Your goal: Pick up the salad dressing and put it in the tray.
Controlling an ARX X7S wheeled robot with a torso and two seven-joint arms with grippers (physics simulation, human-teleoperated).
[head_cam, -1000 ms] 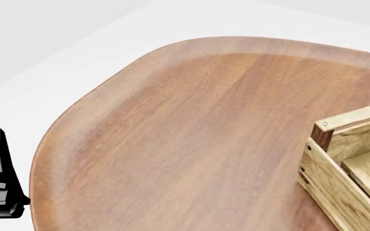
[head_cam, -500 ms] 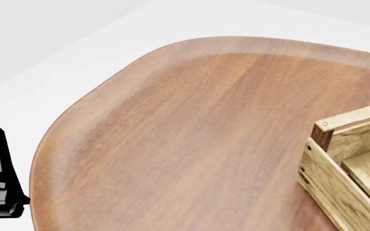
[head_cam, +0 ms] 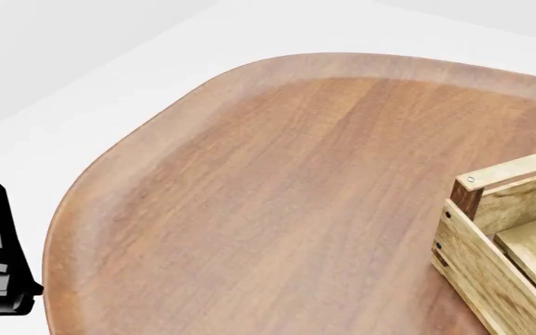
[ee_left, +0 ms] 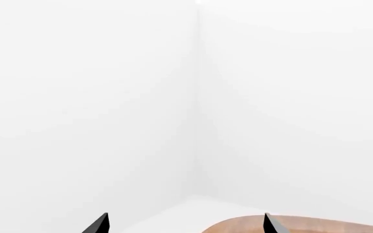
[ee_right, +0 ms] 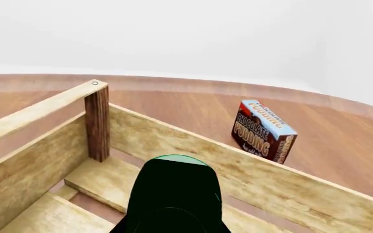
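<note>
Right wrist view: a dark green object [ee_right: 172, 194], probably the salad dressing, is filling the foreground directly in front of the right gripper, over the inside of the tray [ee_right: 251, 179]. The gripper's fingers are not showing, so whether it is clamping the bottle cannot be told.

Left gripper [ee_left: 185, 224] is standing open and empty off the table [head_cam: 278, 195] edge, its fingertips wide apart.

Risks, as judgement: releasing while the bottle is hanging high could let it topple on the slats or bounce; drifting sideways could knock it against the corner post [ee_right: 97, 124] just beyond it. The pudding box [ee_right: 262, 131], outside the far wall, is not looking threatened.

Compared with one second earlier, the left gripper is sitting very slightly higher in the head view; table and tray are unchanged.
</note>
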